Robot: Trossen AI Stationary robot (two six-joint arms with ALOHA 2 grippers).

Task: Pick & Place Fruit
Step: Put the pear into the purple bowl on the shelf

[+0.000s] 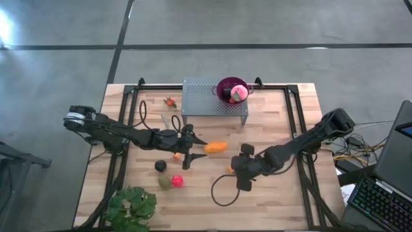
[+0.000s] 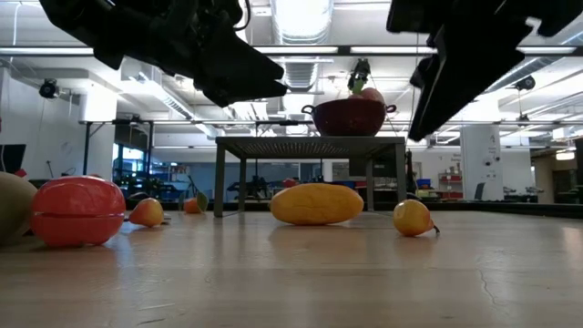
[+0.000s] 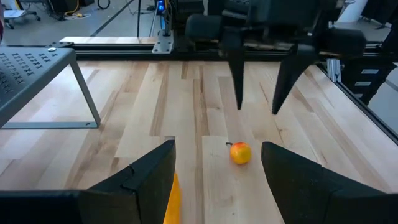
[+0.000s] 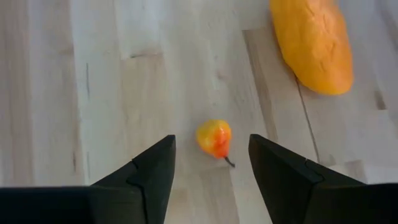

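The elongated orange piece (image 1: 215, 147) lies mid-table. My left gripper (image 1: 194, 148) hovers open just to its left, and that piece shows under one finger (image 3: 173, 200) in the left wrist view. My right gripper (image 1: 234, 165) is open above a tiny orange-red fruit (image 4: 214, 138), with its fingers on either side of the fruit and clear of it. A dark ball (image 1: 160, 165), an olive-green piece (image 1: 165, 182) and a red ball (image 1: 177, 181) rest on the table nearer the front. A pink ball (image 1: 239, 93) sits in the purple bowl (image 1: 223, 84).
The bowl stands on a grey perforated stand (image 1: 206, 103) at the table's far side, with a tiny orange bit (image 1: 170, 101) to its left. A leafy plant (image 1: 132, 206) sits at the near left corner. A black cable (image 1: 222, 193) loops near the right arm.
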